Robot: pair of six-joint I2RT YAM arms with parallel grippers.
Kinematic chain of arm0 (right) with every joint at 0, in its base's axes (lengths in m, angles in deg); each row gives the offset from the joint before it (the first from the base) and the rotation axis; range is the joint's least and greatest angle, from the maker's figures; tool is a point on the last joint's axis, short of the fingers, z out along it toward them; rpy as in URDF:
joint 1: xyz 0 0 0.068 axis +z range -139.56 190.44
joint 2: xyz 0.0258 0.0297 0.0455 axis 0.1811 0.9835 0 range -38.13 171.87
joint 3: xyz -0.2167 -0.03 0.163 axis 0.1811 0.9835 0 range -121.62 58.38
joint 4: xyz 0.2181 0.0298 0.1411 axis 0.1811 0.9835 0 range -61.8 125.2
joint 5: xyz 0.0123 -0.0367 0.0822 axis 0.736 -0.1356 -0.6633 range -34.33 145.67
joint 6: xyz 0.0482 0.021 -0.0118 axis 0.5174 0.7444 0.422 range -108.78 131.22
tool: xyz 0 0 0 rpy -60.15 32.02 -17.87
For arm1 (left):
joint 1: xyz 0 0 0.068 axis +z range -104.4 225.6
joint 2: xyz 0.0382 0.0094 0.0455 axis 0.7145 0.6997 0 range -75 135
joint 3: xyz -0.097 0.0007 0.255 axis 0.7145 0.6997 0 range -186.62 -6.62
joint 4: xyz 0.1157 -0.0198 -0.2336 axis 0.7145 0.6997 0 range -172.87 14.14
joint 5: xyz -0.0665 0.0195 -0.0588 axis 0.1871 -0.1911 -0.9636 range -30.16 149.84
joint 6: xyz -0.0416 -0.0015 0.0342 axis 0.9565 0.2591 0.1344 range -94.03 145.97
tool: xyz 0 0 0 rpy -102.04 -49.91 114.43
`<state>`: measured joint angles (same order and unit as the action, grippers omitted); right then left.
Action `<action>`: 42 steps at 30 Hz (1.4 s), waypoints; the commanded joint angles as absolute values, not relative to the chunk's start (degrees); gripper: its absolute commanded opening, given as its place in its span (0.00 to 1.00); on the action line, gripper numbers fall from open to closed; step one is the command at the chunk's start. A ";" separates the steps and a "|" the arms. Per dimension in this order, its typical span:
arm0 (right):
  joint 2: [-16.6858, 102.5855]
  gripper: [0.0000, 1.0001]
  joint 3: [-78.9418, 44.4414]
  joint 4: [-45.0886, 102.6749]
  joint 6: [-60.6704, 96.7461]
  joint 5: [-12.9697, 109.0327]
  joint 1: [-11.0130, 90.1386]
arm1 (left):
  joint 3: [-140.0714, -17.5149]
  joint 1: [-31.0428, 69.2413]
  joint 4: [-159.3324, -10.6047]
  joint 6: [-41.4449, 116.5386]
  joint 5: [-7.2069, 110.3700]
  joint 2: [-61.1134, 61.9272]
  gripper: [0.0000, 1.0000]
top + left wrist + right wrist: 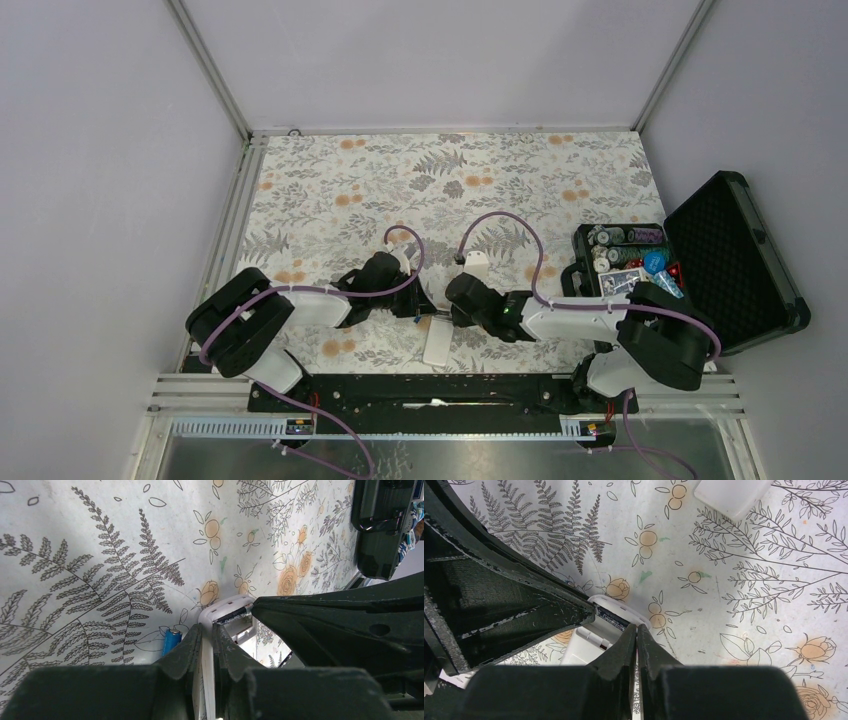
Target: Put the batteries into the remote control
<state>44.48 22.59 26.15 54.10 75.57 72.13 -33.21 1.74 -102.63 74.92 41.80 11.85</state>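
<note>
The white remote control [438, 345] lies back up near the table's front edge, with its battery compartment open. In the left wrist view my left gripper [207, 630] is shut on the remote's [227, 605] side wall. A dark-looking battery [232, 616] lies in the compartment. A bright blue battery [171, 641] lies on the cloth just left of the remote. My right gripper [637, 630] is shut, with its tips at the remote's [619, 604] end, beside the seated battery [613, 617]. The two grippers, left [428, 312] and right [455, 305], meet over the remote.
The white battery cover [475, 262] lies loose on the cloth behind the grippers and shows in the right wrist view [731, 495]. An open black case [720, 260] with chip stacks [625, 250] and cards stands at the right edge. A floral cloth [400, 190] covers the table.
</note>
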 commanded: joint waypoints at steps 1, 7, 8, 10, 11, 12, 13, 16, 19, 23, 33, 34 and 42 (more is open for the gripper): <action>46.82 0.06 20.37 24.24 53.88 74.22 71.96 | -33.25 1.54 -104.57 74.39 39.89 12.54 0.06; 50.03 0.01 18.31 27.82 52.02 73.96 71.96 | -33.25 1.50 -104.74 74.65 39.91 12.28 0.07; 50.42 0.01 18.17 27.84 51.80 74.07 71.96 | -33.25 1.50 -104.75 74.66 39.89 12.34 0.07; 51.07 0.00 17.62 30.11 51.13 74.36 71.95 | -33.25 1.50 -104.96 74.75 39.77 12.36 0.07; 51.43 0.00 17.25 30.80 50.62 74.50 71.96 | -33.21 1.48 -105.05 74.81 39.65 12.35 0.08; 51.89 0.00 16.84 31.53 50.29 74.81 71.94 | -33.17 1.54 -105.09 74.83 39.63 12.40 0.08; 52.20 0.00 16.39 32.17 50.07 75.09 71.97 | -33.17 1.47 -105.18 74.83 39.64 12.38 0.08; 53.06 0.00 15.13 33.53 48.82 75.30 71.96 | -33.08 1.53 -105.45 74.92 39.43 12.53 0.09; 54.18 0.00 13.47 35.10 47.12 75.17 71.96 | -33.00 1.50 -105.63 75.01 39.13 12.41 0.10; 55.90 0.00 11.55 37.15 44.78 73.42 71.96 | -32.86 1.54 -105.84 75.14 39.09 12.24 0.11; 59.78 0.00 6.95 42.28 40.86 73.96 73.40 | -32.30 1.54 -106.55 75.60 38.84 11.61 0.14; 60.23 0.00 6.16 43.02 40.72 74.75 73.75 | -32.22 1.53 -106.59 75.62 38.86 11.49 0.15; 62.27 0.00 2.70 46.50 41.37 79.15 75.62 | -31.54 1.52 -106.45 75.63 39.24 10.25 0.15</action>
<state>59.06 3.18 43.27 41.27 77.23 74.53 -32.25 2.33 -104.16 75.99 41.87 11.74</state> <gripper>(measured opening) 0.026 0.152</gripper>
